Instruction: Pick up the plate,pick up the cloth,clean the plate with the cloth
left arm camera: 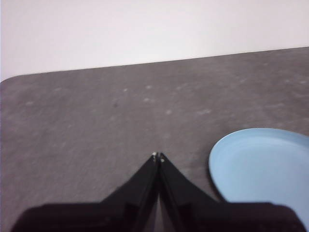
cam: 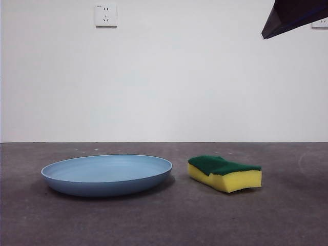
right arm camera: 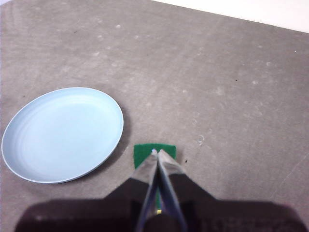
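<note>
The light-blue plate (cam: 106, 175) lies flat on the grey table at the left of the front view. It also shows in the left wrist view (left arm camera: 263, 169) and the right wrist view (right arm camera: 63, 134). The cloth, a yellow sponge with a green top (cam: 224, 173), lies just right of the plate. My right gripper (right arm camera: 156, 153) is shut and empty, high above the cloth (right arm camera: 147, 153), and partly hides it. It shows as a black tip (cam: 294, 16) at the top right of the front view. My left gripper (left arm camera: 158, 156) is shut and empty, above the table beside the plate.
The grey table (cam: 164, 220) meets a white wall at the back. A white wall socket (cam: 105, 15) is on the wall at the upper left.
</note>
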{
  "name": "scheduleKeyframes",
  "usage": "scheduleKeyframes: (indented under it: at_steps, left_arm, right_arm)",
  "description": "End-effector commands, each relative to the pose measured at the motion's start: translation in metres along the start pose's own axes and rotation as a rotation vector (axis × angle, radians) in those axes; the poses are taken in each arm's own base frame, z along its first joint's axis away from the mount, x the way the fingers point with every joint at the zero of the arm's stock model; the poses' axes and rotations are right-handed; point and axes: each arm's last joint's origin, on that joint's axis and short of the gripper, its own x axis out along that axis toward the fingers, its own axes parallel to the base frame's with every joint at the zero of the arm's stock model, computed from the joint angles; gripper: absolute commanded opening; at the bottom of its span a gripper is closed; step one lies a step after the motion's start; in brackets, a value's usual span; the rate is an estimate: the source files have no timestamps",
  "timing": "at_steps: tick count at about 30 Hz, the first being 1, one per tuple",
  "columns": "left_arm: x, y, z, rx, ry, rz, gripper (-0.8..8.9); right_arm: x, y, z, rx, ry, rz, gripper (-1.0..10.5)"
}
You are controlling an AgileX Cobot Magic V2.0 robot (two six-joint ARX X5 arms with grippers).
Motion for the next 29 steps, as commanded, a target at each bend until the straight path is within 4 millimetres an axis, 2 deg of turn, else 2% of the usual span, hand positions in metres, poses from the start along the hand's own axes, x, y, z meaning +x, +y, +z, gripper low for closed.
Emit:
scheduleKeyframes:
  at_steps: [1,4,17,29]
  left_arm:
    - [-0.001,0.002,-0.011,-0.011,-0.034,0.029,-0.04]
    - [-0.001,0.004,-0.022,-0.014,-0.034,0.048,-0.04]
    - [-0.003,0.008,-0.048,-0.028,0.032,0.103,-0.04]
    - [-0.003,0.009,-0.048,-0.027,0.032,0.107,-0.04]
  right_arm:
    - [0.001,0.0,-0.001,0.002,-0.001,-0.003,0.0]
    - [0.001,0.0,-0.001,0.002,-0.001,-0.003,0.0]
    - [0.001,0.0,-0.001,0.002,-0.001,-0.003,0.0]
    - [0.001,0.0,-0.001,0.002,-0.001,-0.003,0.0]
